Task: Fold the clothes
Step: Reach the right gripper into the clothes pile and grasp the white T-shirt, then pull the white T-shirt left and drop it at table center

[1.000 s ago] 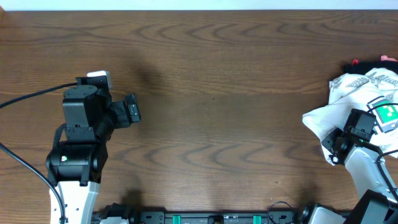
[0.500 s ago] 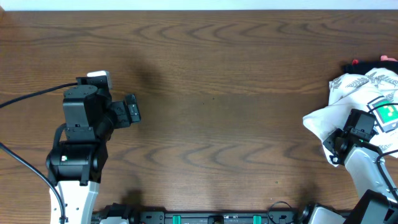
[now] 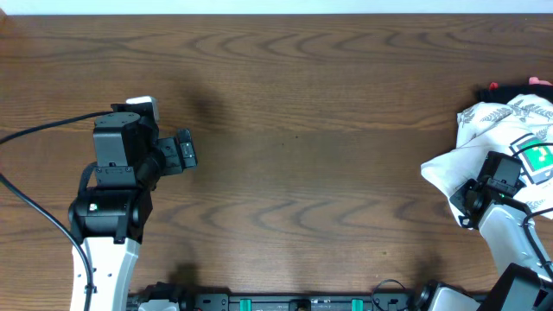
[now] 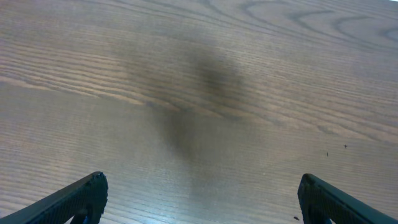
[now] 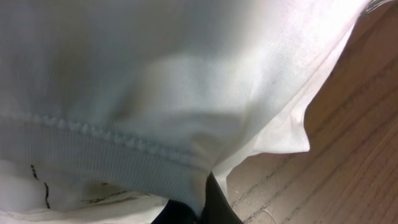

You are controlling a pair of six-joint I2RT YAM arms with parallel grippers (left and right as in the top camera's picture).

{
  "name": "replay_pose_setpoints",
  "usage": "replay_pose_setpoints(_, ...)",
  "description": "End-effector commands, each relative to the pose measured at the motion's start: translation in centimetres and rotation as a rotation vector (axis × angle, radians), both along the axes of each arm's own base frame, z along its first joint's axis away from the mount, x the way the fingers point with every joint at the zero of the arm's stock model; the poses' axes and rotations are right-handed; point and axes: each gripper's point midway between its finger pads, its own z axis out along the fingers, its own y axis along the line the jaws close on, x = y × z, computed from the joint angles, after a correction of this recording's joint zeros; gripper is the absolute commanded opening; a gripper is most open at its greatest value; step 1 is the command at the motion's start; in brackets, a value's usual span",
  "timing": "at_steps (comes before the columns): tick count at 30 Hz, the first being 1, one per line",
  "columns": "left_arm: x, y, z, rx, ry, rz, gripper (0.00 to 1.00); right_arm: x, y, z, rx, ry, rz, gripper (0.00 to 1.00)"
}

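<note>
A brown wood-grain worktop (image 3: pixel 328 104) is carrying everything. A white cotton T-shirt (image 3: pixel 449 168) with a small green square graphic (image 3: pixel 540 157) is lying crumpled at the worktop's far right edge. The right arm's fingers (image 5: pixel 208 208) are clenching a hemmed fold of that T-shirt, with white fabric draping over them. The left arm's fingers (image 4: pixel 74 199) are standing spread wide, released, hovering over bare wood on the left side, well apart from the T-shirt.

Overhead looks straight down over the whole desk (image 3: pixel 302 104). Left wrist raised, facing bare wood. Right wrist jammed against the T-shirt (image 5: pixel 155 81) at the desk's right edge.
</note>
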Motion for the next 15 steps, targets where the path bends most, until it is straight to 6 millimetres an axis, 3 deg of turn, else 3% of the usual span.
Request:
replay_pose_setpoints(1, 0.3, -0.1, 0.9, -0.005, -0.023, 0.003, 0.98, 1.0, 0.6, 1.2, 0.033, -0.04, 0.038, 0.01)
replay_pose_setpoints(4, 0.3, -0.1, 0.9, -0.005, -0.023, 0.003, 0.98, 2.8, 1.3, 4.6, 0.056, -0.107, 0.107, 0.01)
replay_pose_setpoints(10, 0.3, -0.1, 0.9, -0.005, -0.023, 0.003, 0.98, 6.8, 4.0, 16.3, 0.051, -0.339, 0.341, 0.01)
replay_pose_setpoints(15, 0.4, -0.1, 1.1, -0.005, -0.03, 0.003, 0.98, 9.3, 8.7, 24.0, 0.122, -0.551, 0.638, 0.01)
